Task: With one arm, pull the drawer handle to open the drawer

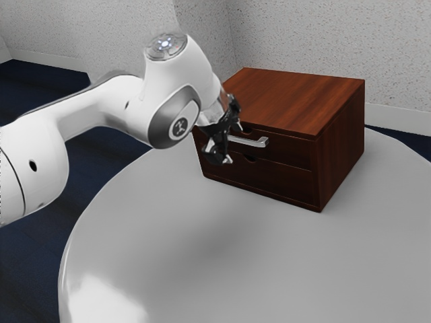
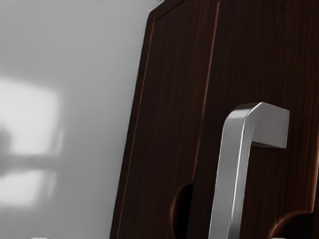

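A dark wooden cabinet (image 1: 296, 128) with two drawers stands on the round white table (image 1: 222, 256). The upper drawer front (image 1: 283, 145) carries a silver bar handle (image 1: 249, 141); it looks level with the cabinet's face. My black gripper (image 1: 225, 134) is at the handle's end toward the exterior view's left. It is open, with one finger above the bar and one below, well apart. The wrist view looks closely at the handle (image 2: 234, 169) and the drawer front (image 2: 169, 124), with the table (image 2: 65, 99) beside them.
The lower drawer (image 1: 269, 176) has a small notch instead of a bar. The table's edge curves round at the exterior view's left, above a dark blue floor (image 1: 60, 81). A grey wall (image 1: 323, 33) rises behind the cabinet.
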You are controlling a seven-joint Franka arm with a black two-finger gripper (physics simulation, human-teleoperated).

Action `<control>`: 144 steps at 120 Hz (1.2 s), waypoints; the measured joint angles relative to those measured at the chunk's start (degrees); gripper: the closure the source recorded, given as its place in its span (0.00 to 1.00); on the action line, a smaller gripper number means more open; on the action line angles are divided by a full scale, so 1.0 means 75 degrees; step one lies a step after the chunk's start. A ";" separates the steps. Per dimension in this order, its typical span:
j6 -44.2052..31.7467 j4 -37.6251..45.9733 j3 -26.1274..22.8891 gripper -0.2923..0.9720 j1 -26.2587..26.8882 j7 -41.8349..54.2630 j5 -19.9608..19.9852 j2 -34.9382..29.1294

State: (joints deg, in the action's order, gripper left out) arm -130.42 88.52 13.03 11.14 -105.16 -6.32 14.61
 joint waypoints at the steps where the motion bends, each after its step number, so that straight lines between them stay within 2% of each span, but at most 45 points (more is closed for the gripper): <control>1: -0.0007 0.0000 0.0000 0.33 -0.0005 0.0005 0.0000 0.0004; 48: -0.0134 0.0070 -0.0011 0.34 -0.0021 0.0178 0.0020 0.0060; 106: -0.0057 0.0262 -0.0011 0.48 -0.0030 0.0299 0.0260 0.0048; 144: 0.0067 0.0684 -0.0012 0.51 -0.0012 0.0335 0.0287 -0.0255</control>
State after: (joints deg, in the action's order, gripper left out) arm -129.92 93.65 12.94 11.05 -102.65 -4.17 12.70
